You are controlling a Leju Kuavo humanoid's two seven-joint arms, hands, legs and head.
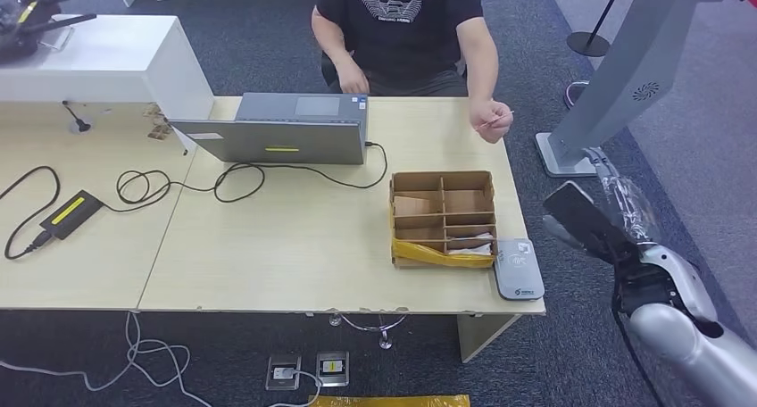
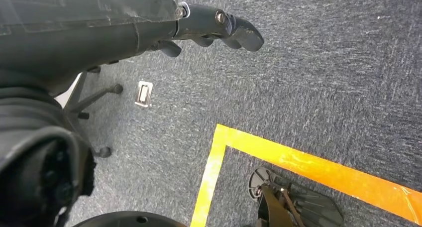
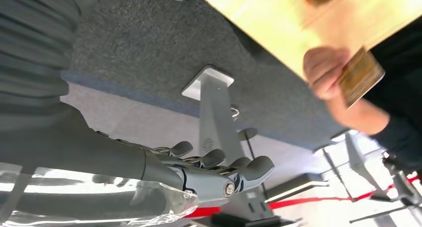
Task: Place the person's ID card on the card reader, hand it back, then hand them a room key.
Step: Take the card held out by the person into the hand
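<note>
While right hand point(image 1: 596, 218) hovers spread beside wooden desk point(image 1: 268, 246), left hand point(image 2: 219, 30) hangs empty over grey carpet point(image 2: 308, 77).

The person's black shirt point(image 1: 393, 14) bears a white logo, its lettering too small to read.

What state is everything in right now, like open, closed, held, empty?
ID card: held up by the person's hand, not yet taken.
Card reader: bare on top.
Right hand: raised beside the table, holding nothing.
Left hand: hanging over the carpet, holding nothing.
Laptop: lid open, cable plugged in.
Cardboard tray: open-topped, papers inside.
</note>
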